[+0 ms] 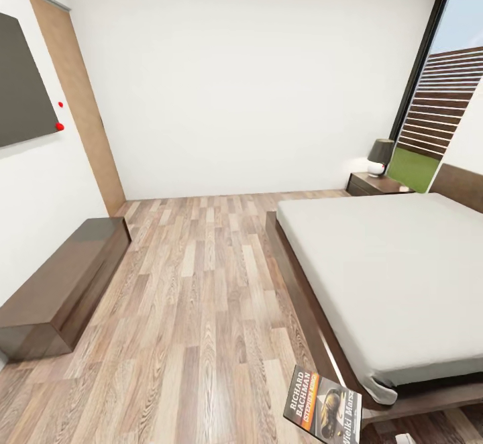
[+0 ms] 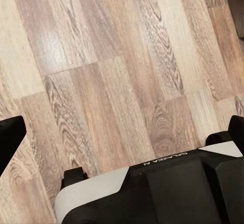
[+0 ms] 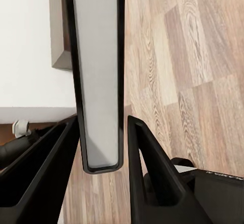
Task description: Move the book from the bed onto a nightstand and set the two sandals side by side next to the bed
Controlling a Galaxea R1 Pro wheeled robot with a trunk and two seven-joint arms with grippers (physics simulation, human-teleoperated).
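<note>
Gripping the book [image 3: 99, 76] edge-on, right jaws closed, left jaws open.

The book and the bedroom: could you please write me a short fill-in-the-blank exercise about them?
1. The book is clamped between the fingers of the ____ end effector.
2. On the nightstand stands a ____.
3. The left end effector hangs open over the wood-plank ____.
Missing words: right; lamp; floor.
</note>
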